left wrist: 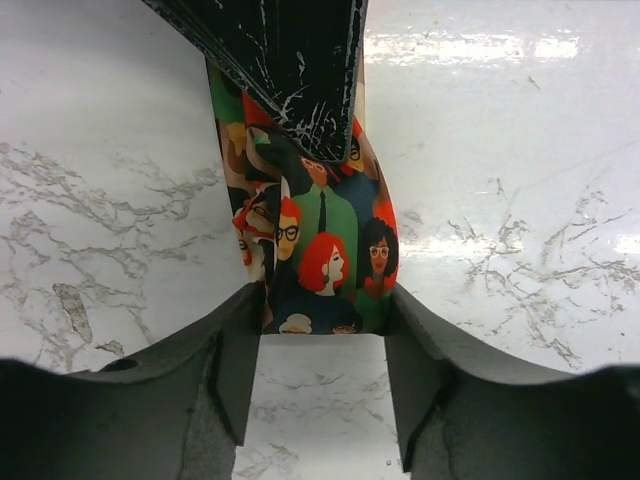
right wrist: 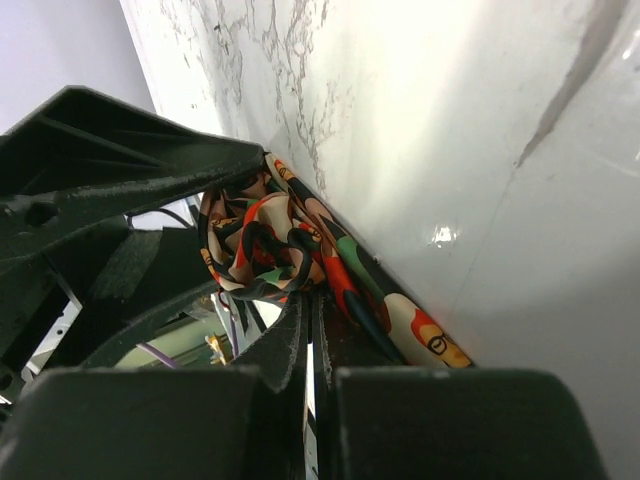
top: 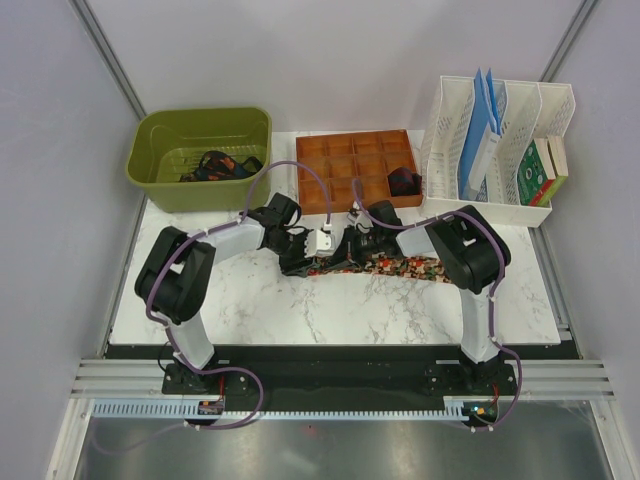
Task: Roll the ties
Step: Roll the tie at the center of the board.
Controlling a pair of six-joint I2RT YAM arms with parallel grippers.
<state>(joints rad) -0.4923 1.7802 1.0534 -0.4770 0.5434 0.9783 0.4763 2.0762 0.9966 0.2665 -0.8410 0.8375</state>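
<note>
Left fingers (left wrist: 225,370) flank the speckled tie (left wrist: 320,250), closed right fingers (left wrist: 290,70) overlying it ahead.

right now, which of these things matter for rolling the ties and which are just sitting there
For the job:
colourful people-print fabric tie
dark ties heaped in the green plastic tub
dark fabric roll in the brown compartment tray

Just lying about:
white plastic file rack
blue folders
green box
</note>
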